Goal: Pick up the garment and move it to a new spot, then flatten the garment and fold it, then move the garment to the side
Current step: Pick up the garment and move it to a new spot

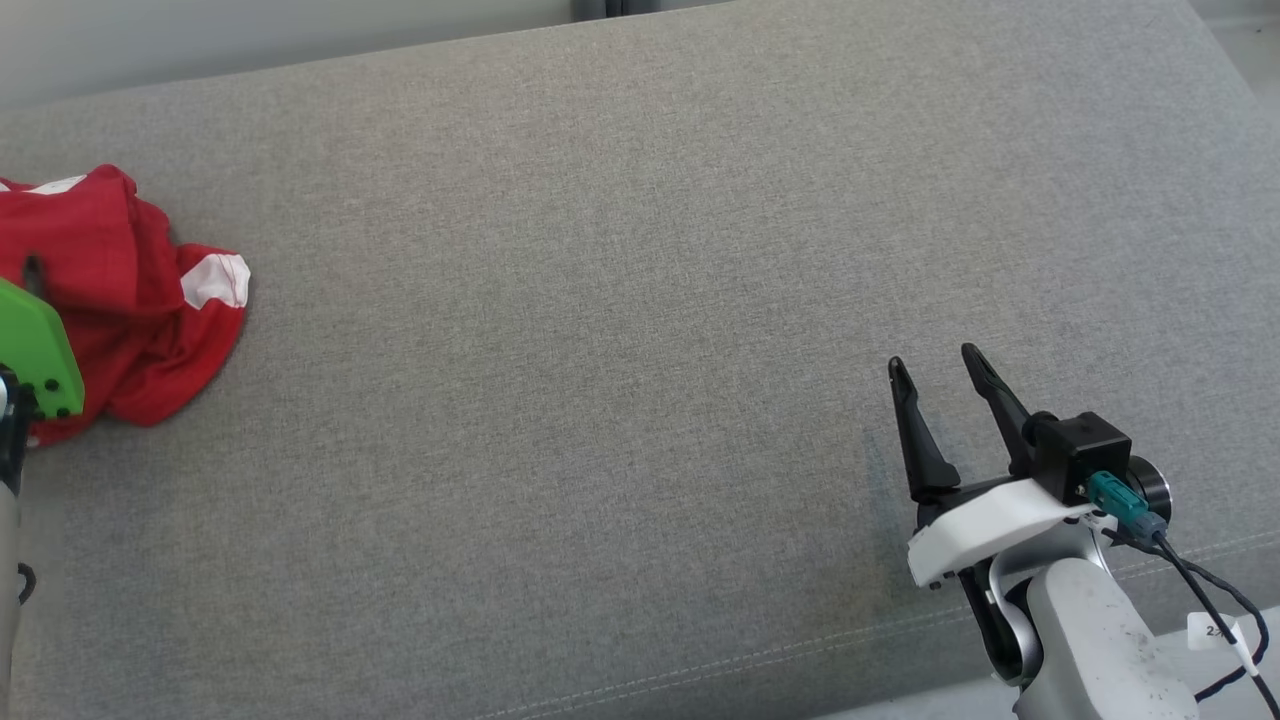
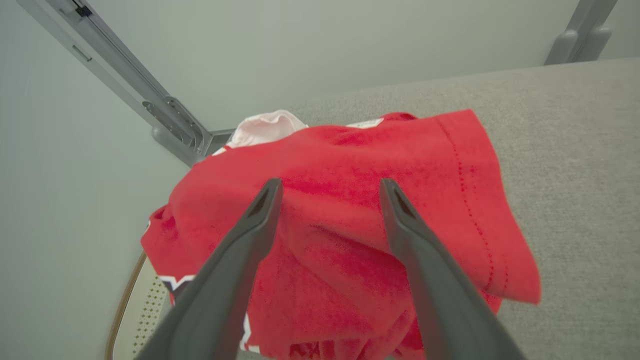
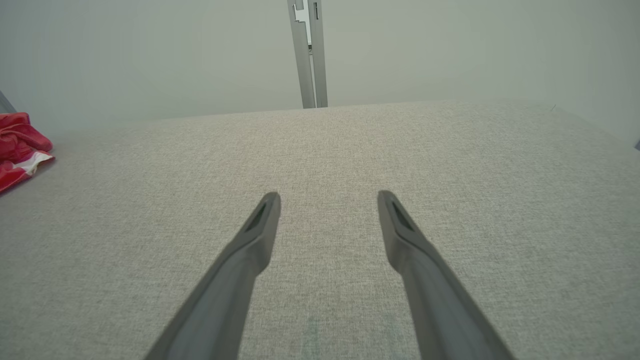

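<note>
Both open: L claw [image 2: 330,186] at red garment [image 2: 450,165], R claw [image 3: 328,196] over grey cushion [image 3: 325,145].

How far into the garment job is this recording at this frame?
Nothing looks done: the red garment lies crumpled at the left edge of the grey cushion. In hand: the left gripper is open and aimed at the cloth, not closed on it. The right gripper is open over bare cushion. Remaining: pick up, relocate, flatten, fold, move aside.
</note>
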{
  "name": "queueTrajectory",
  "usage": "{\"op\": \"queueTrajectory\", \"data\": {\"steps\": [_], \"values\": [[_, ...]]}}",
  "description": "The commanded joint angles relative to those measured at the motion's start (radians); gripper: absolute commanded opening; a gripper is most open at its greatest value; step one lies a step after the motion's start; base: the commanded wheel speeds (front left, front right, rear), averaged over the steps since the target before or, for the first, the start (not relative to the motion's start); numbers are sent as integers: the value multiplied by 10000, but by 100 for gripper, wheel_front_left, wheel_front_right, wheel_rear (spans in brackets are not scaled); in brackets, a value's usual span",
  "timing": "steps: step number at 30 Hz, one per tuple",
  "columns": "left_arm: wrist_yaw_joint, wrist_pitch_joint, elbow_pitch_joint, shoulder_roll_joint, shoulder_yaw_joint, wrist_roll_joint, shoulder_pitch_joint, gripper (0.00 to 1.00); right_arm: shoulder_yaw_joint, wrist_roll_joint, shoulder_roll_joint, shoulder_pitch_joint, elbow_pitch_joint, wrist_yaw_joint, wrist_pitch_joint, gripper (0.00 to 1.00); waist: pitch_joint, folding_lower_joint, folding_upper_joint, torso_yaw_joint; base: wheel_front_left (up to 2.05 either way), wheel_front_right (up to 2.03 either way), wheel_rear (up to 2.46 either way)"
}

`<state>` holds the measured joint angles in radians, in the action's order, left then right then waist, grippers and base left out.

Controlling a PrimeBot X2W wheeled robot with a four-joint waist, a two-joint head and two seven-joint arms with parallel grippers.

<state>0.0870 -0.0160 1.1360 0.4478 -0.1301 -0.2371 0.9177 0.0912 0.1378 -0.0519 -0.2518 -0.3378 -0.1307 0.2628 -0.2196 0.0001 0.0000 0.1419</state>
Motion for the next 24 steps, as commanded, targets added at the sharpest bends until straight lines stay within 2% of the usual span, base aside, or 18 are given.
{"op": "queueTrajectory", "data": {"steps": [1, 8, 18, 23, 24], "values": [[23, -85, 113, 58, 5, -41, 72, 100, -9, -3, -39, -98, -12, -1, 46, 100, 7, -1, 0, 0, 0, 0, 0], [87, -526, 956, 71, 90, -345, 193, 100, 102, -14, -121, -178, 0, -1, 46, 100, -82, -1, 0, 62, 0, 0, 0], [127, -1158, 1344, 13, 215, -734, 179, 100, 186, 95, -287, -285, 1, -1, 37, 100, -394, -1, 0, 196, 0, 0, 0], [3, -1174, 1397, 102, 163, -774, 259, 100, 245, 34, -268, -351, 31, -1, 1, 100, -469, -1, 0, 258, 0, 0, 0], [-30, -1125, 1404, 110, 160, -784, 246, 75, 264, 42, -273, -366, 24, -1, -1, 100, -483, -1, 0, 275, 0, 0, 0]]}}
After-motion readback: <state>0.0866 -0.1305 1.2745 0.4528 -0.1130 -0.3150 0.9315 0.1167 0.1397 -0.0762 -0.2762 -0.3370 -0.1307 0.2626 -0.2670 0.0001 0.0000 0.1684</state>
